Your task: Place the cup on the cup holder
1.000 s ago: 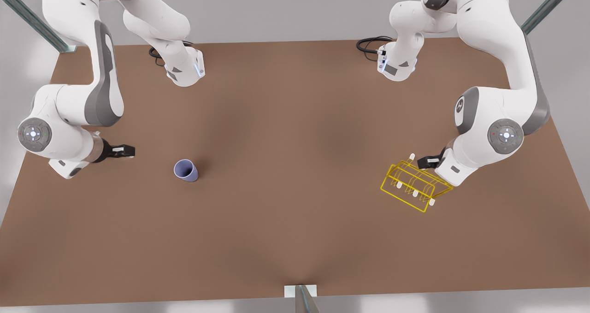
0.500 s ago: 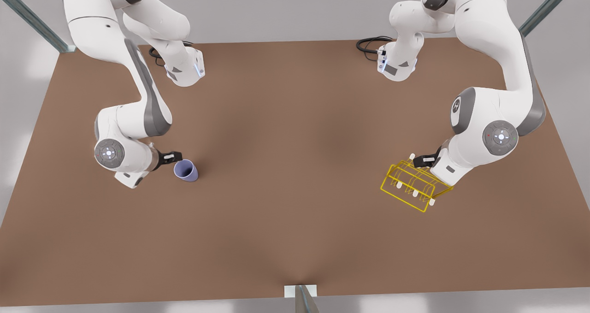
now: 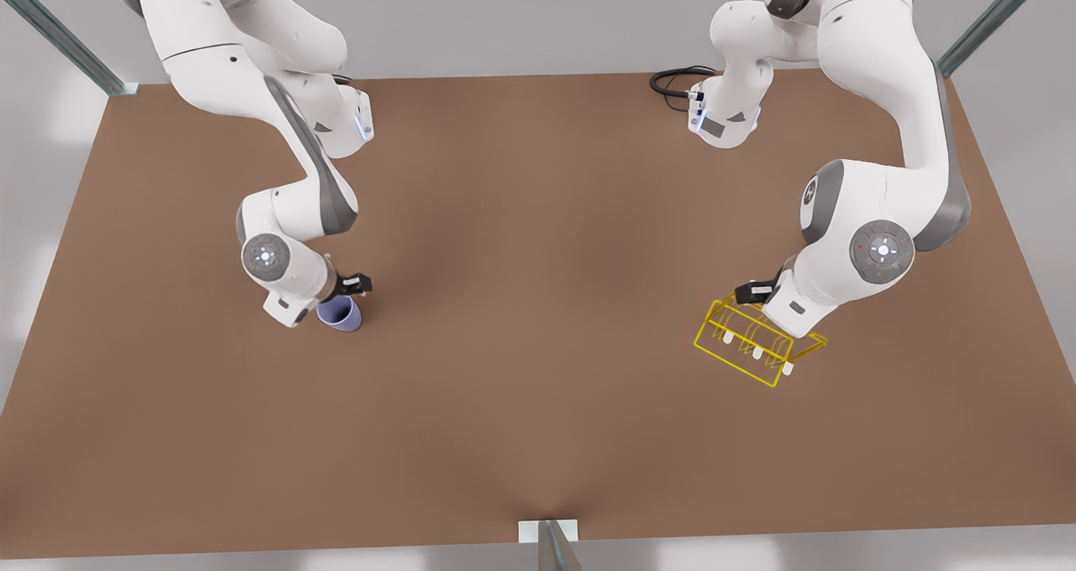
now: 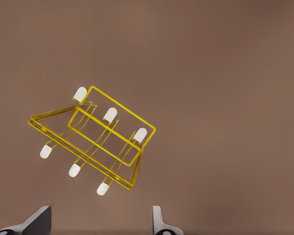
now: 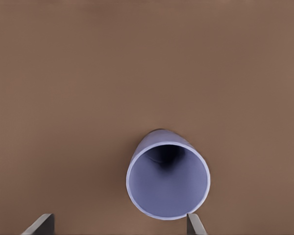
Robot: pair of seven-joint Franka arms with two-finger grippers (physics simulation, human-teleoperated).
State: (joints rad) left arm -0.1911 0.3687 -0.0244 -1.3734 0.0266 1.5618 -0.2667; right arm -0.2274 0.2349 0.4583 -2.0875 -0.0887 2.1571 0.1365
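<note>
Cup: your cup [image 3: 343,314] stands upright on the desk [image 3: 538,319], mouth up, well apart from the rack and off to the front view's left of it. The right wrist view looks straight down into its open mouth [image 5: 167,180].
Rack: the yellow rack [image 3: 754,342] sits on the desk, every white-capped peg bare. The left wrist view shows its frame and two rows of pegs [image 4: 95,142] with nothing on them.
Right gripper: your right gripper [image 3: 342,295] is almost over the cup, far from the rack. Its fingers [image 5: 41,224] are spread wide, one tip over the near edge of the cup's rim and the other well off to the side, and they aren't touching it from what you can see.
Left gripper: your left gripper [image 3: 751,300] hovers just over the rack's far edge. Its fingers [image 4: 36,221] are wide apart and hold nothing; the rack lies just beyond the tips.
Done so far: only part of the lining-up, by the look of it. The cup isn't gripped or lifted.
Left to do: you'll need to finish lining up, close on the cup, lift it, carry it across the desk to the rack, then set it on a peg.
Watch for: that left gripper crowds the rack, so the pegs may be awkward to reach.
</note>
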